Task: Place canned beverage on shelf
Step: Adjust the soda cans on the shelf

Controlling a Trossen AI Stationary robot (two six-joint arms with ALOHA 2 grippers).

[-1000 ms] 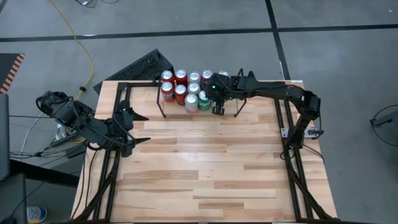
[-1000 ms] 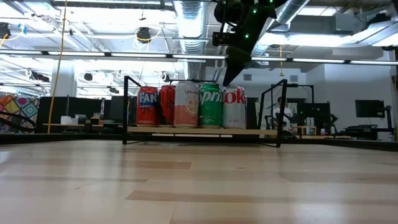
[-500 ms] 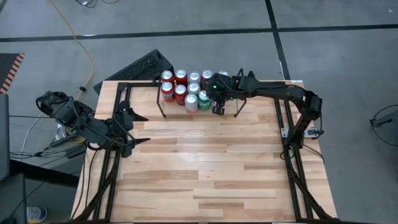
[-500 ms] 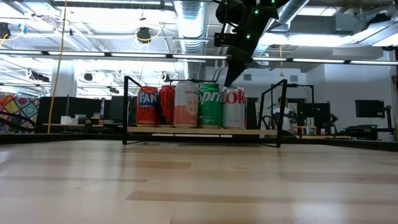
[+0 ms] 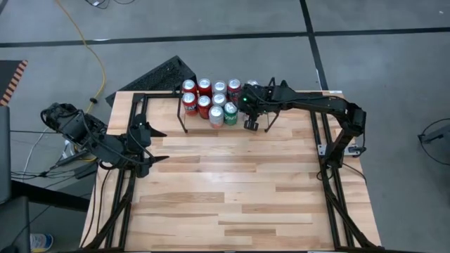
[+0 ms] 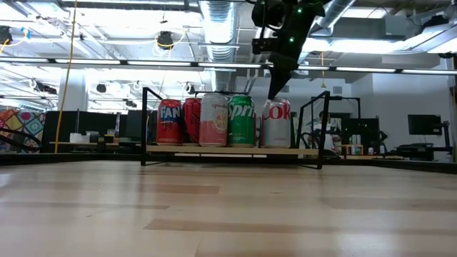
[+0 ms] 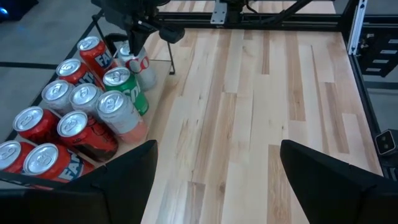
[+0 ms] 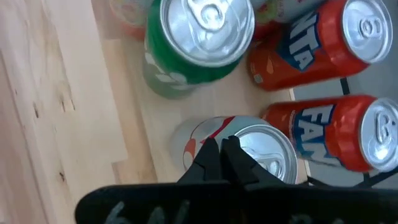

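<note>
The shelf [image 6: 228, 150], a low black-rod rack, stands at the table's far edge with several cans on it. At its right end is a silver Coke can [image 6: 276, 123], a little apart from a green Sprite can [image 6: 241, 121]. My right gripper [image 6: 272, 95] is shut and comes down onto the silver can's top. My left gripper [image 5: 160, 145] waits open at the table's left side, holding nothing. My right gripper presses its shut fingertips [image 8: 214, 155] on the edge of the silver can's lid [image 8: 264, 155]. The fingers come from above, slanting down. The can stands on its base on the shelf, roughly upright.
Red Fanta and Coke cans [image 8: 323, 134] and a pink-and-white can [image 6: 213, 120] crowd the shelf left of and behind the green one. The shelf's right end loop [image 6: 314, 121] rises just right of the silver can. Bare wooden table [image 5: 232, 183] lies toward the near edge.
My right gripper, still shut, has shifted a little toward the table's right edge. The silver can has slid along the shelf with it, away from the green can, so a narrow gap now shows between them.
</note>
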